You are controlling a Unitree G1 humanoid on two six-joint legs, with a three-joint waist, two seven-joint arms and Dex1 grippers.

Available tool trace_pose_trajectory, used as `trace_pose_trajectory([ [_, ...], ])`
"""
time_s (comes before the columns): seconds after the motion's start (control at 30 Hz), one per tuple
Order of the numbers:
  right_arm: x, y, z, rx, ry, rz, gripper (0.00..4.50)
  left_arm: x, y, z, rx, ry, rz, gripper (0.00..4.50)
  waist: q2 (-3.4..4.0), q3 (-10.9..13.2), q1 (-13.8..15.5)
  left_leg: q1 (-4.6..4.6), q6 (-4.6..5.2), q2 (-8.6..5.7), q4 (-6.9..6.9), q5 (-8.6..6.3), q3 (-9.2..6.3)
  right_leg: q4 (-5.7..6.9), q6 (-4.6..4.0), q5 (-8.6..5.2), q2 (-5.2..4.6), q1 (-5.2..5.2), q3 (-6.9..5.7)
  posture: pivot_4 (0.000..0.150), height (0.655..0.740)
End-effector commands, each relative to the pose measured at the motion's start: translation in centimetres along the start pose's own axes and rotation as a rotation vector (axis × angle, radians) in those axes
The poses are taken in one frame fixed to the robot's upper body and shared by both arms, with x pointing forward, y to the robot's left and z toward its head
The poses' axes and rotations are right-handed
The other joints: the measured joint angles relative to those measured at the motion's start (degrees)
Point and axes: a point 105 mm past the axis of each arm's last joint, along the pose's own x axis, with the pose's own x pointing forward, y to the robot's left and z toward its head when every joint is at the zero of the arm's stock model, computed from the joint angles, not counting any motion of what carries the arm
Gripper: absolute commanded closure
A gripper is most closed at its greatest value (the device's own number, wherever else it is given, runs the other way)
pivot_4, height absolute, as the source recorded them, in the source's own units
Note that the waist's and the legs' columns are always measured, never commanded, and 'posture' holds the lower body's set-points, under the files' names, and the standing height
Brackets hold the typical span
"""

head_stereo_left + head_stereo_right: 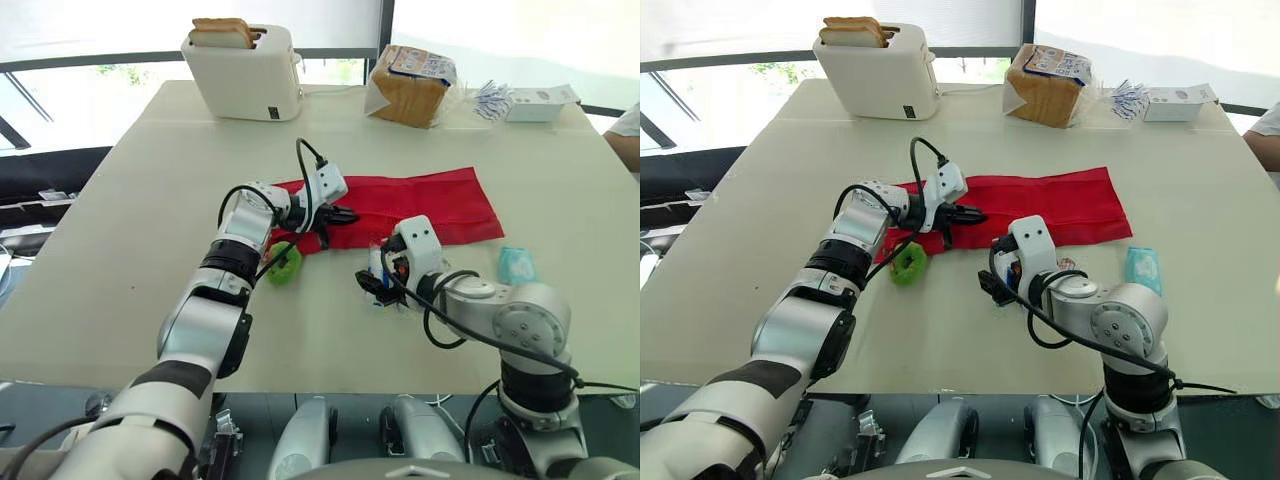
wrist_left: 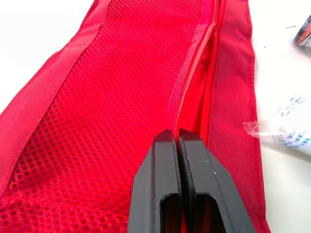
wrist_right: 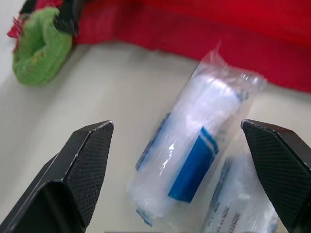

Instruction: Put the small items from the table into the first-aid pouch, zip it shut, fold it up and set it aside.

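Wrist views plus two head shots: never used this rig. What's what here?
This is a humanoid robot with two arms, each ending in a two-fingered gripper. The two wide pictures come from a stereo camera on its head, looking down over the arms at the table. The two close-ups come from cameras on the wrists, looking along each gripper's fingers.

On the table lie a red pouch, laid out flat, a green roll, a teal packet and a wrapped bandage roll. At the far edge stand a toaster, a bag of bread and a small box.

The left gripper is shut, its tips at the pouch's zip; whether it pinches fabric is unclear. The right gripper is open over the wrapped bandage roll and holds nothing.
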Motion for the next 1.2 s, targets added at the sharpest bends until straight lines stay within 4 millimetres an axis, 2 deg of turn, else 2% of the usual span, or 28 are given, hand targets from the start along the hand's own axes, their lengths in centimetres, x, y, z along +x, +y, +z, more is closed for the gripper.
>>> trace_pose_trajectory([
  [0.03,0.0,-0.1,-0.6,-0.017,0.025,-0.021,0.52,-0.2,0.0,1.5,0.037,-0.039,-0.002,4.5,0.0,0.0,-0.05,0.01,0.0,0.0,0.0,0.0,0.0,0.0,0.0,0.0,0.0,0.0,0.0,0.15,0.74],
  [0.07,0.2,-0.1,-0.8,-0.02,0.033,-0.026,0.81,-0.1,0.0,1.5,0.038,-0.04,-0.004,4.5,0.0,0.0,-0.09,0.01,0.0,0.0,0.0,0.0,0.0,0.0,0.0,0.0,0.01,0.0,0.0,0.15,0.74],
  [0.27,0.3,-0.3,-0.7,-0.048,0.022,-0.039,3.87,0.0,-0.3,1.5,0.032,-0.041,-0.014,4.5,0.01,0.0,-0.18,0.03,0.0,0.0,-0.01,0.0,0.0,0.0,0.0,0.0,0.02,0.0,-0.01,0.15,0.74],
  [0.33,0.0,-0.1,-0.2,-0.047,-0.005,-0.01,4.47,-0.1,-0.2,1.4,0.03,-0.04,-0.013,4.5,0.01,0.0,-0.22,0.03,0.0,0.0,-0.01,0.0,0.0,0.0,0.0,0.0,0.02,0.01,-0.01,0.15,0.74],
  [0.67,-1.9,-0.9,3.7,0.1,-0.178,0.131,4.47,-0.2,-0.3,1.8,-0.003,-0.079,-0.036,4.5,0.01,0.0,-0.23,0.03,0.02,0.0,-0.01,-0.01,0.0,0.0,0.0,0.0,0.02,0.01,0.0,0.15,0.74],
  [0.8,-1.5,-1.9,4.5,0.192,-0.191,0.19,4.47,-0.3,-0.5,2.0,-0.008,-0.097,-0.056,4.5,0.02,0.0,-0.42,0.03,0.01,-0.01,-0.04,-0.01,-0.01,0.0,0.0,0.0,0.02,0.0,-0.01,0.15,0.74],
  [0.9,-0.5,-2.4,4.0,0.173,-0.127,0.204,4.47,-0.3,-0.8,2.3,-0.021,-0.122,-0.077,4.5,0.02,0.01,-0.47,0.03,0.01,-0.01,-0.04,-0.01,0.0,0.0,0.0,0.0,0.02,0.0,-0.01,0.15,0.74],
  [1.2,3.1,-3.8,5.3,0.175,-0.084,0.228,4.47,-0.4,-1.7,2.6,0.001,-0.142,-0.135,4.5,0.04,0.02,-1.42,0.04,0.0,-0.01,-0.1,0.0,0.01,0.0,0.0,0.0,0.02,-0.03,0.0,0.15,0.74],
])
